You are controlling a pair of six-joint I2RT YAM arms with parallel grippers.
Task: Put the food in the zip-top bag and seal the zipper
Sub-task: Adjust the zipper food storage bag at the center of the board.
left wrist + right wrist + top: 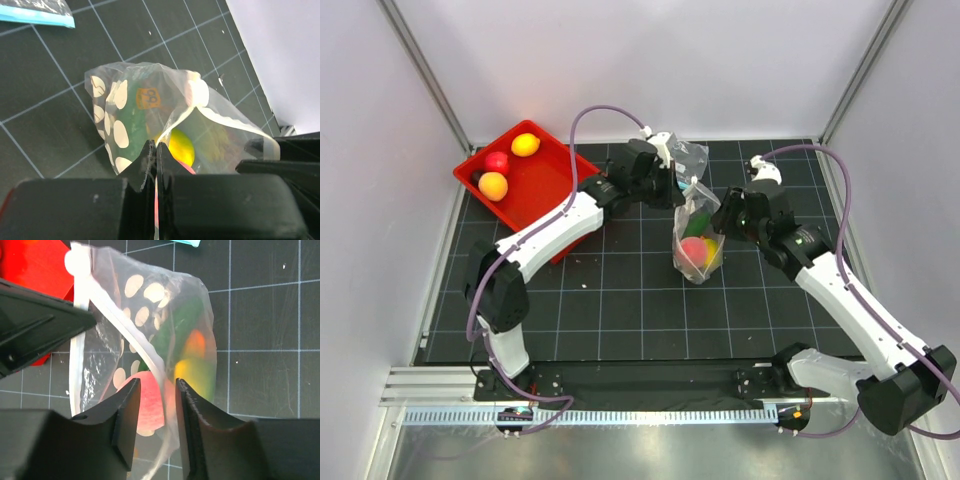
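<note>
Item: zip-top bag [698, 245], a clear crinkly plastic pouch printed with white round dots, standing mouth-up on the black gridded mat [620, 300] at mid-table, between the two grippers. Contents, as we read them through the film: toy fruit [150, 407], small glossy pieces in pink, yellow, green and orange. More pieces lie in the red plastic tray [545, 190] at the far left. Handling, in our judgement: the film is light, limp and slippery and will collapse wherever it is unsupported, with the fruit as the only weight, low down. We would take it by the zipper [125, 327], the pale, stiffer strip along the mouth, rather than by the wall. Left gripper [153, 152]: jaws fully closed, pinching an edge of the bag's film near the mouth. Right gripper [156, 405]: jaws parted narrowly, straddling strip and film; we cannot tell whether the pads touch it. Also present: a smaller clear pouch with a teal strip [37, 14], lying beyond the bag.
</note>
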